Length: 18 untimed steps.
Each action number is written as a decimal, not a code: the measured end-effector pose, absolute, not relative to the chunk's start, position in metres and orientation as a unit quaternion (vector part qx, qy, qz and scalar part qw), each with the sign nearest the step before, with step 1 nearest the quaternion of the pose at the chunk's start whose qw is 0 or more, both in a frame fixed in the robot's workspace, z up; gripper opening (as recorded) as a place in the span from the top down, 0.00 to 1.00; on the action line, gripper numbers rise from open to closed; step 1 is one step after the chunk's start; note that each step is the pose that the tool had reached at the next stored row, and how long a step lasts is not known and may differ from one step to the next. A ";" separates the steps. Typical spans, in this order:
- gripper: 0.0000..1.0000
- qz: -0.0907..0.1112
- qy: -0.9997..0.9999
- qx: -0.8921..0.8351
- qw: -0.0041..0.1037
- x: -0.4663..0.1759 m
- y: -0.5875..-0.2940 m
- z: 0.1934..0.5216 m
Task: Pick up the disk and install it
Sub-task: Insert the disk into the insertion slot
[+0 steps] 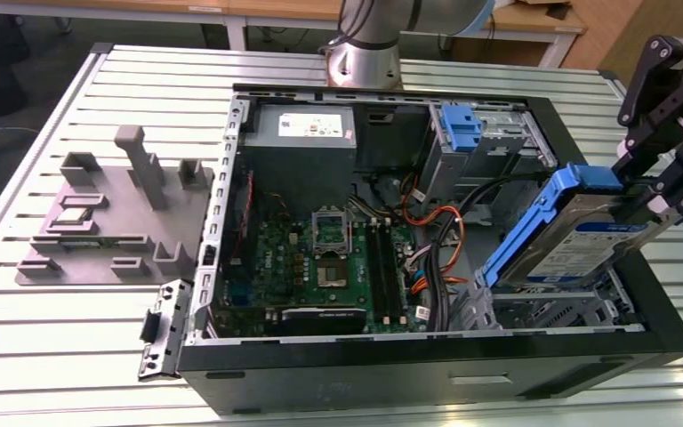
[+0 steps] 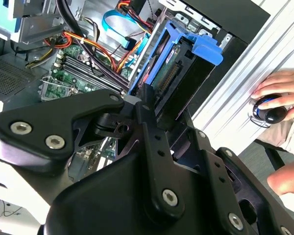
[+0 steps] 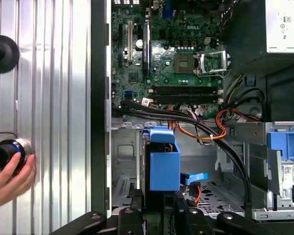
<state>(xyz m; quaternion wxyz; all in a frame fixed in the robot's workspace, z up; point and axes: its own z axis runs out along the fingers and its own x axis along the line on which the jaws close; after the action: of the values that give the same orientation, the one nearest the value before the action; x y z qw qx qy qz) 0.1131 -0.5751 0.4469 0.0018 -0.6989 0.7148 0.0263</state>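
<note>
Disk (image 1: 573,236): tilted, blue frame, clamped in hand (image 1: 654,197); held over drive bay (image 1: 561,311) at the exterior view's right of open computer case (image 1: 437,369).

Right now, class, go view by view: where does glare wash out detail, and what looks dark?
Exterior view: glare whitens the slatted table. Second wrist view: the gripper, clamping the disk, looks dark. First wrist view: the motherboard is evenly lit.
</note>
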 end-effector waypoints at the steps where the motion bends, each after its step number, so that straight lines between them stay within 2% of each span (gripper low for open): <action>1: 0.65 0.026 0.715 -0.699 0.002 0.113 -0.575 0.446; 18: 0.65 0.026 0.715 -0.699 0.002 0.114 -0.575 0.435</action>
<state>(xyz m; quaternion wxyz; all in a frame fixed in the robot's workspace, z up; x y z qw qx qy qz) 0.1137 -0.5752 0.4350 0.0019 -0.6989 0.7147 0.0264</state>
